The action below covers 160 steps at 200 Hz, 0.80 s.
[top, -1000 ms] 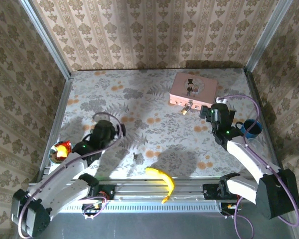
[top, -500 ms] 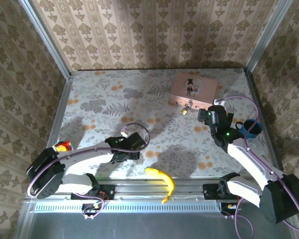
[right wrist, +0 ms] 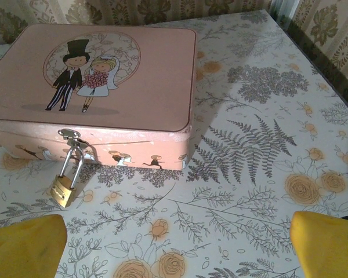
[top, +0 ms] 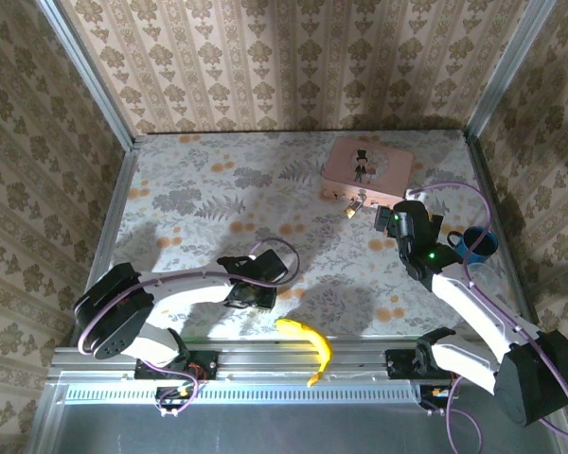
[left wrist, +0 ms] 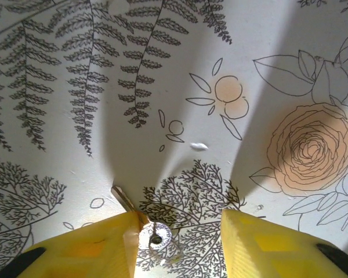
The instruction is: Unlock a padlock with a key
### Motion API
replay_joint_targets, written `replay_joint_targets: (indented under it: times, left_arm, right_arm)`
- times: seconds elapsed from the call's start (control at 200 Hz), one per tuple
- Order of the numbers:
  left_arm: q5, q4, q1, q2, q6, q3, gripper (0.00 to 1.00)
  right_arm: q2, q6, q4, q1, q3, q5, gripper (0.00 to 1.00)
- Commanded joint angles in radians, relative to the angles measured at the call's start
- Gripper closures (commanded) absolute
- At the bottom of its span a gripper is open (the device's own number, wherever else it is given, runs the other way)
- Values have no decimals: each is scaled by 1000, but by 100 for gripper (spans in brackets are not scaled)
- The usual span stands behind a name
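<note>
While the left arm bent low over the near part of the flowered tabletop point(top: 189, 180), we saw the left pincer point(left wrist: 180, 225) partly spread and pinching nothing. The key point(left wrist: 144, 225) lay flat between the yellow fingers point(left wrist: 98, 249), its round head against the finger on the left of the wrist view and apart from the other. Just right of it, at the near edge, lay a banana point(top: 308, 342). Farther back and right stood the pink tin point(right wrist: 93, 87). The padlock point(right wrist: 66, 188) hung from its hasp, shackle through, its body resting on the tabletop. The right pincer point(right wrist: 175, 246) faced it, spread wide and holding nothing. A blue cup point(top: 478, 244) stood at the far right.
</note>
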<state>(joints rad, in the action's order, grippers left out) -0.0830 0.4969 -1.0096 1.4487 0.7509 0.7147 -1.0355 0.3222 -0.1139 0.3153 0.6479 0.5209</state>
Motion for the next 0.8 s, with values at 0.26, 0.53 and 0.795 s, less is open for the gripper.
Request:
replay_joint_targets:
  times: [0.26, 0.53, 0.795]
  left_arm:
    - [16, 141, 14, -5, 39, -14, 65]
    - [5, 161, 18, -33, 38, -4, 52]
    - [17, 191, 18, -54, 53, -13, 62]
  right_arm:
    - [26, 38, 18, 12, -5, 44, 0]
    - [28, 41, 14, 18, -1, 49, 0]
    - [32, 42, 12, 22, 1, 63, 0]
